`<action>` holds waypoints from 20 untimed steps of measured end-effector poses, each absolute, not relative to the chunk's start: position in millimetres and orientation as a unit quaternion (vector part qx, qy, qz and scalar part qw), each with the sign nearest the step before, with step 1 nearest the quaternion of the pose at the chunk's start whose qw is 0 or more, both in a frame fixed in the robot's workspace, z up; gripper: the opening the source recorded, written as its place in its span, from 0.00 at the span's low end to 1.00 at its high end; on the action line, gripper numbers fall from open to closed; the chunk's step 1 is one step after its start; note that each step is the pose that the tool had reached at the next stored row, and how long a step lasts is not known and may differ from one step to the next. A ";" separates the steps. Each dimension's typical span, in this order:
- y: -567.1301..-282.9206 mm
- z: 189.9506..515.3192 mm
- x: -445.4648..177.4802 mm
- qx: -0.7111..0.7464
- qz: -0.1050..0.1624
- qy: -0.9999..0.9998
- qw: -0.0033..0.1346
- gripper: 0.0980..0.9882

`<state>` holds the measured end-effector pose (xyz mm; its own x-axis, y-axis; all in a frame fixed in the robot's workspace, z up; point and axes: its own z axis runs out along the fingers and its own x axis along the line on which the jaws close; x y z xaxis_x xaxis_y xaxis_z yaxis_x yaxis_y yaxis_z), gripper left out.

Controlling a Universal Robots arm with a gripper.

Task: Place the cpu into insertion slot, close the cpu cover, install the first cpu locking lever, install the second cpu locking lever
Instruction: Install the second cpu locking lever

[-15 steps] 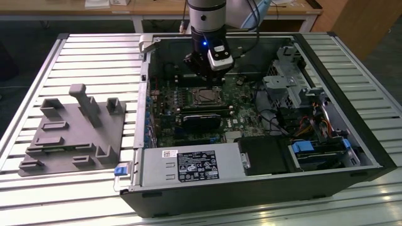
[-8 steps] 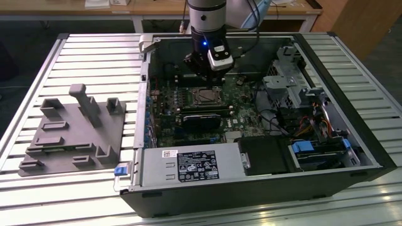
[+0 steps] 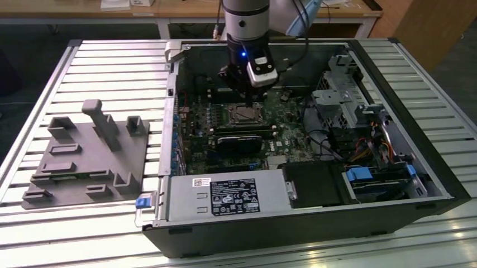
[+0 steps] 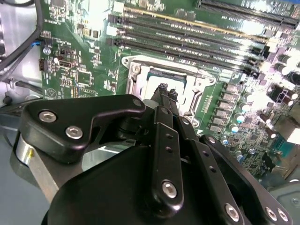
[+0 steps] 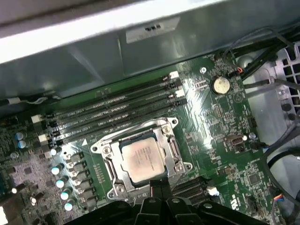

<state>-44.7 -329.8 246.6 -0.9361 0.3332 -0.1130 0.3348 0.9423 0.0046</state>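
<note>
The cpu lies flat in the insertion slot on the green motherboard, its pale metal top facing up. The silvery cpu cover lies down flat around it as a frame. My gripper hangs just above the socket's edge with its thin black fingers pressed together and nothing between them. In the second wrist view the fingertips point down at the cpu cover beside the cpu. In the exterior view the gripper stands over the insertion slot inside the open computer case.
Black memory slots run along one side of the socket. A black card lies close by it, with the power supply in front. Drive cages and cables fill the exterior view's right. A grey fixture sits outside the case.
</note>
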 end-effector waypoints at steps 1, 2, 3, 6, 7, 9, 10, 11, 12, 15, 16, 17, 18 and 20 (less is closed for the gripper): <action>-331.5 246.6 -44.7 0.170 -0.007 0.984 0.056 0.01; -333.1 246.6 -44.7 0.170 -0.007 0.984 0.056 0.01; -334.8 246.7 -44.7 0.170 -0.007 0.984 0.056 0.01; -340.4 246.6 -44.7 0.170 -0.007 0.984 0.056 0.01; -342.3 246.6 -44.7 0.170 -0.007 0.984 0.056 0.01; -346.5 246.5 -44.7 0.170 -0.007 0.984 0.056 0.01; -348.6 246.5 -44.7 0.170 -0.007 0.984 0.056 0.01; -350.5 246.4 -44.7 0.170 -0.007 0.984 0.056 0.01; -352.3 246.3 -44.8 0.170 -0.007 0.984 0.056 0.01; -356.5 245.4 -44.7 0.167 -0.008 0.984 0.055 0.01; -357.0 244.7 -44.7 0.165 -0.008 0.985 0.053 0.01; -357.5 244.1 -44.7 0.163 -0.008 0.985 0.052 0.01; -357.8 243.4 -44.7 0.160 -0.008 0.986 0.050 0.01; -358.1 242.3 -44.7 0.153 -0.008 0.987 0.047 0.01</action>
